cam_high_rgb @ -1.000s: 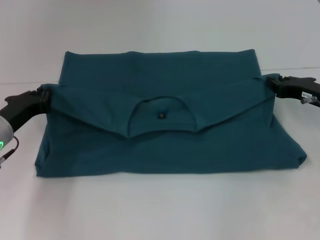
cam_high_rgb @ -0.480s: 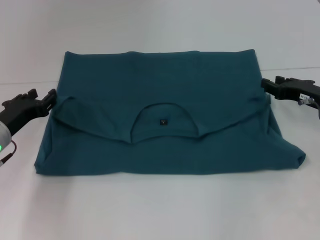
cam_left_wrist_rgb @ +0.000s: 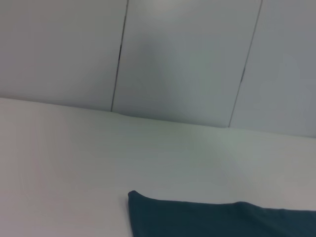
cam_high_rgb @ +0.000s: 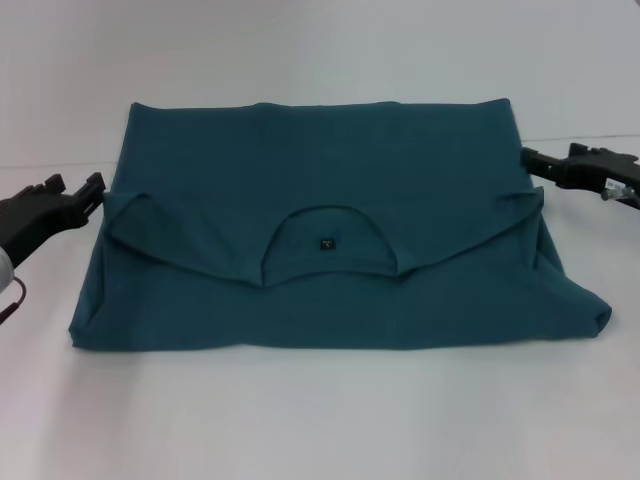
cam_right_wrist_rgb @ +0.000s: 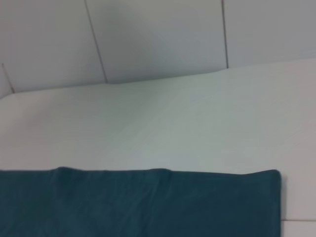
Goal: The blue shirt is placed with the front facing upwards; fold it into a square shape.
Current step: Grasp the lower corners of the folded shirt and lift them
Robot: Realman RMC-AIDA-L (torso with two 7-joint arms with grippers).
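The blue shirt (cam_high_rgb: 330,210) lies flat on the white table, its shoulder part folded forward over the body so the neck opening and small dark label (cam_high_rgb: 326,242) face up. No lettering is readable on the shirt. My left gripper (cam_high_rgb: 75,186) is open just off the shirt's left fold corner, holding nothing. On the other side my right gripper (cam_high_rgb: 552,158) is open beside the right fold corner, clear of the cloth. A far edge of the blue shirt (cam_left_wrist_rgb: 222,219) shows in the left wrist view, and a wider strip of the blue shirt (cam_right_wrist_rgb: 138,202) in the right wrist view.
The white table (cam_high_rgb: 320,420) spreads around the shirt on all sides. A pale panelled wall (cam_left_wrist_rgb: 187,59) rises behind the table's far edge.
Both grippers let go of the folded flap's corners and drew outward from the shirt. The flap settled flat onto the body.
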